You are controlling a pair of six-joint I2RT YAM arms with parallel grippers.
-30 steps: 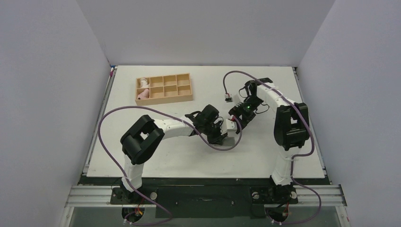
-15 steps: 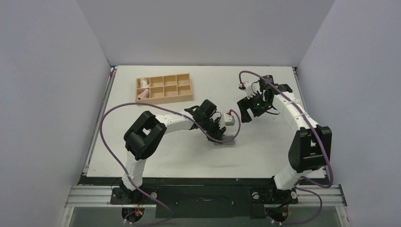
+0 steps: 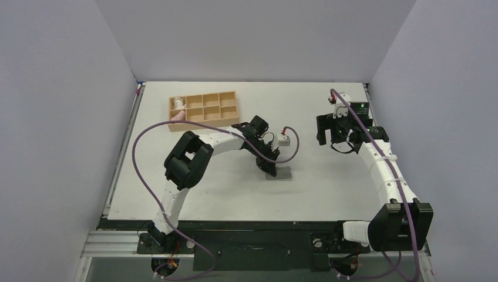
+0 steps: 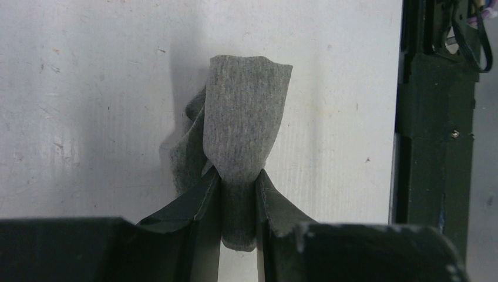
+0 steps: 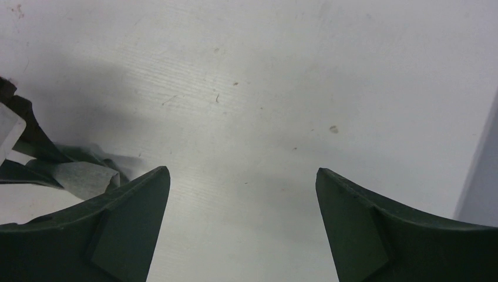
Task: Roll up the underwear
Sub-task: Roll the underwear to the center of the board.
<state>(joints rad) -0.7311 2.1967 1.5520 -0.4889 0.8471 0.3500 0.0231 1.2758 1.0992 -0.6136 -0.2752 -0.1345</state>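
My left gripper (image 4: 238, 191) is pinching the grey underwear (image 4: 244, 117) mid-frame; my right gripper (image 5: 241, 173) is spread wide, right of centre.

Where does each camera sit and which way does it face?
Top external: above and behind the bases, looking down on the table; left arm and right arm show.
Left wrist: on the left arm, looking down past the left fingers, shut on the underwear.
Right wrist: on the right arm, looking down at table between the open right fingers.
Shared: top and left wrist both show the underwear.
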